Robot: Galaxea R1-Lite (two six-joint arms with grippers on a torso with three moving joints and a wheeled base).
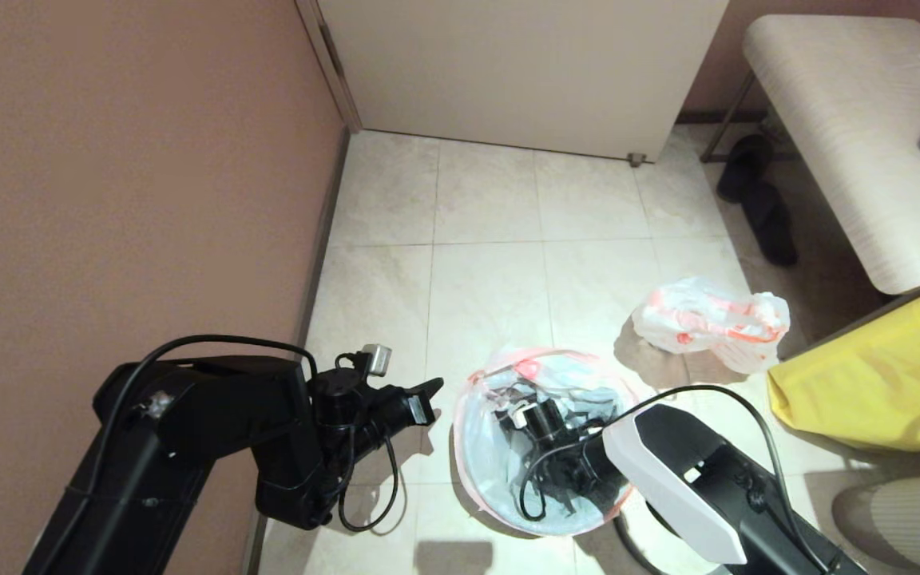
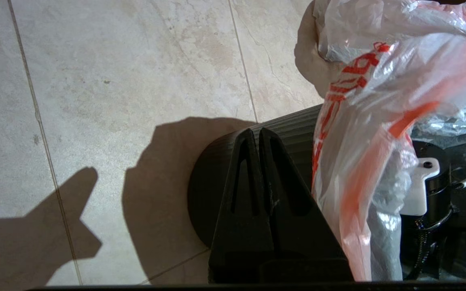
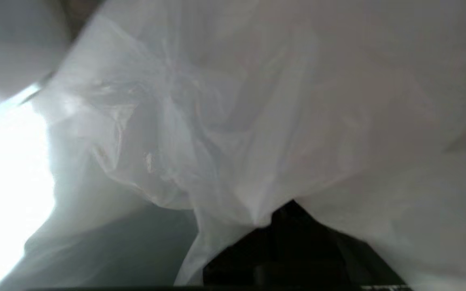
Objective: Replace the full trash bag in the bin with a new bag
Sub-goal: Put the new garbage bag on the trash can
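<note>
White film of the new bag (image 3: pixel 257 121) around the right claw (image 3: pixel 293 226).

Thin, glossy, crinkled plastic is being shown by the new bag (image 1: pixel 508 415) and the full bag (image 1: pixel 707 319); matt ribbed black plastic by the bin (image 2: pixel 293 125); smooth, faintly veined tile by the floor (image 1: pixel 492 208); matt yellow cloth by the tote (image 1: pixel 875 383)

Tiled floor (image 1: pixel 492 208): bin (image 2: pixel 212 169) w/ new bag (image 1: pixel 480 447) near front edge; full trash bag (image 1: pixel 707 319) just beyond; yellow fabric bag (image 1: pixel 875 391), dark slippers (image 1: pixel 759 200) along right side.
</note>
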